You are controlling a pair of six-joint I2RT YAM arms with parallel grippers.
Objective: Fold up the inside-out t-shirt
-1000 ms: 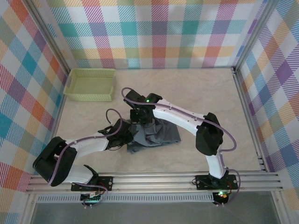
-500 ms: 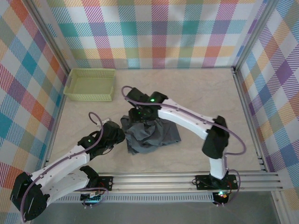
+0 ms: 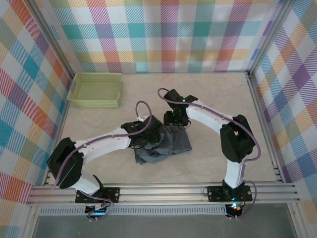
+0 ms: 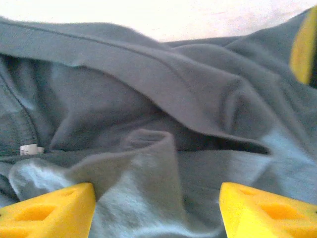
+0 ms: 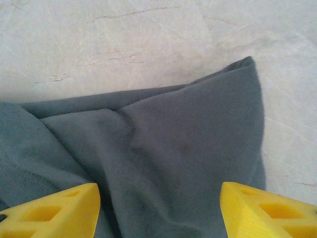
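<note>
Left hand (image 3: 152,140), seen from above, sits on the left edge of the shirt (image 3: 173,146), which lies bunched at mid-frame on the surface (image 3: 223,99); your right hand (image 3: 178,124) hovers at its upper edge. On the left wrist, jaws stand spread, pinching nothing, a cloth ridge between them: close on one layer only. On the right wrist, jaws spread above a corner: grip near its tip.
</note>
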